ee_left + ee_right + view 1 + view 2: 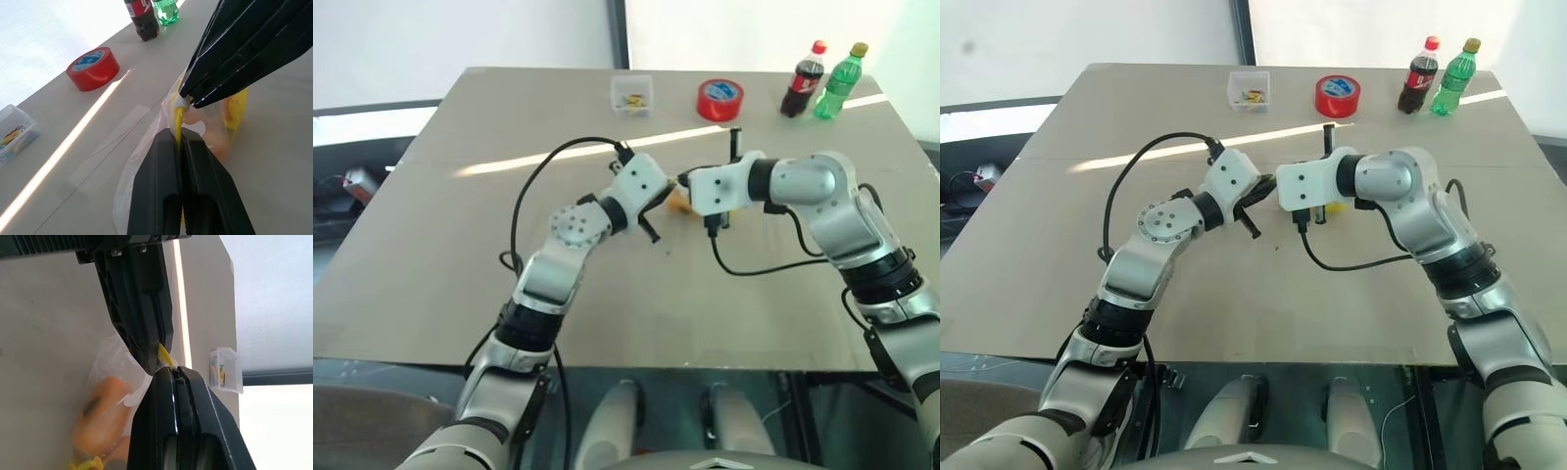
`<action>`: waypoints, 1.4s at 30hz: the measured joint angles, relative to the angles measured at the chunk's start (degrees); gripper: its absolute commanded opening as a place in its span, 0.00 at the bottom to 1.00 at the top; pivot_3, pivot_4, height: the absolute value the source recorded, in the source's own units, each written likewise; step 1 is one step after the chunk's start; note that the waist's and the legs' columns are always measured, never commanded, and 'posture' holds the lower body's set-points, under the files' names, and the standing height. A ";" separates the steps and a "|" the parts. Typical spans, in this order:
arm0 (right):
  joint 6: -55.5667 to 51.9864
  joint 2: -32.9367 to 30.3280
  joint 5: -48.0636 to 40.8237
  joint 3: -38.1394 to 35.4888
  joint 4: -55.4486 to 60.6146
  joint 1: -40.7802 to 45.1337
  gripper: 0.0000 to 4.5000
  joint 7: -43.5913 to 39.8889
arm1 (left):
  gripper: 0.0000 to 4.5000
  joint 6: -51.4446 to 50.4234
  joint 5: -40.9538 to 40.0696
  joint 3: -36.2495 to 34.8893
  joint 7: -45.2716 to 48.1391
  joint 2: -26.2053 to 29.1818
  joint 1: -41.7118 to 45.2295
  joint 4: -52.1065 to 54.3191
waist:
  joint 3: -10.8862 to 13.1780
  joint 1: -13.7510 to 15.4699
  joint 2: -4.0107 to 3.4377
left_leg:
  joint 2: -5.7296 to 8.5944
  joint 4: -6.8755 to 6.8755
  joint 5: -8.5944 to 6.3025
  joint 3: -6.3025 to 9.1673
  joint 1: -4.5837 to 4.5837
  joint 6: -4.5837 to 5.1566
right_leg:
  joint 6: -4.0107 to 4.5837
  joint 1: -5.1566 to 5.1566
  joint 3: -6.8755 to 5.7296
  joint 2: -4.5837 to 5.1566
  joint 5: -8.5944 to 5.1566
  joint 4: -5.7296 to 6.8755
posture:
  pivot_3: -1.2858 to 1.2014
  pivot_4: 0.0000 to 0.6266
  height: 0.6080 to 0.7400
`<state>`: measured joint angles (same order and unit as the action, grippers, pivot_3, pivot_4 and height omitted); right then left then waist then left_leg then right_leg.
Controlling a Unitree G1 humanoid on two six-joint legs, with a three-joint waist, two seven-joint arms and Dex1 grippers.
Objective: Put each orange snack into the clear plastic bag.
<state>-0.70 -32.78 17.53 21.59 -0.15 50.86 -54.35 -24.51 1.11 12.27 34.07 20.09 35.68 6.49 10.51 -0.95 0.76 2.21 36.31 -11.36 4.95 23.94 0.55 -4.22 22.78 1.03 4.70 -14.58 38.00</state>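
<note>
The bag [146,161] hangs just above the table [440,255] near its middle, pinched at its yellow top strip from both sides. Inside it sit the snacks [100,413], two orange ovals lying against each other low in the bag, with yellowish print beside them (none of it readable).

The left gripper [179,142] has its two black fingers pressed together on the yellow strip, the plastic trailing down beside them. The right gripper [168,372] meets it tip to tip from the opposite side, its fingers likewise closed on the same top edge, so the two sets of fingertips almost touch.

In the head views the left arm reaches forward and inward with its wrist about level, and the right arm comes in from the other side, elbow out, its wrist tilted slightly downward; black cables loop from both wrists.

At the table's far edge stands a red tape roll [720,100] with a blue-and-white label (writing too small to read). Beside it to the right are a dark cola bottle [802,80] with a red label and cap and a green bottle [837,83] with a yellow cap. To the left of the tape is a small clear box [632,94] holding small coloured bits.
</note>
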 measured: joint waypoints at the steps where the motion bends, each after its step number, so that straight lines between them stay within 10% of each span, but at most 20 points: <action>1: 0.00 0.00 0.06 0.00 0.00 0.00 0.01 0.04 | 0.00 0.00 0.00 0.01 0.00 0.00 0.00 0.00 | 0.00 0.00 0.00 | 0.00 0.00 0.00 0.00 0.00 0.00 | 0.00 0.00 0.00 0.00 0.00 0.00 | 0.52 0.24 1.00; 37: -1.48 -0.69 0.45 -0.16 3.21 -1.06 0.01 -0.10 | 0.00 0.14 0.00 0.29 -0.59 -1.05 -0.54 -0.03 | 0.00 0.01 0.00 | 0.00 0.00 -0.06 0.01 0.00 0.10 | 0.00 -0.01 -0.01 0.00 0.00 0.00 | 0.52 0.24 1.00; 42: -1.07 -0.72 0.44 -0.10 3.15 -1.08 0.40 -0.39 | 0.00 0.13 -0.01 0.62 -0.58 -1.06 -0.55 -0.01 | 0.00 0.01 0.00 | 0.00 0.00 -0.02 0.00 0.00 0.03 | 0.00 -0.01 0.00 0.00 0.00 0.00 | 0.52 0.24 1.00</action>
<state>-1.78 -33.49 17.98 21.49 3.00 49.77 -54.74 -24.38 1.10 12.90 33.49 19.03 35.13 6.47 10.51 -0.94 0.76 2.21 36.32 -11.38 4.96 23.94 0.57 -4.22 22.77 1.02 4.70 -14.58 38.00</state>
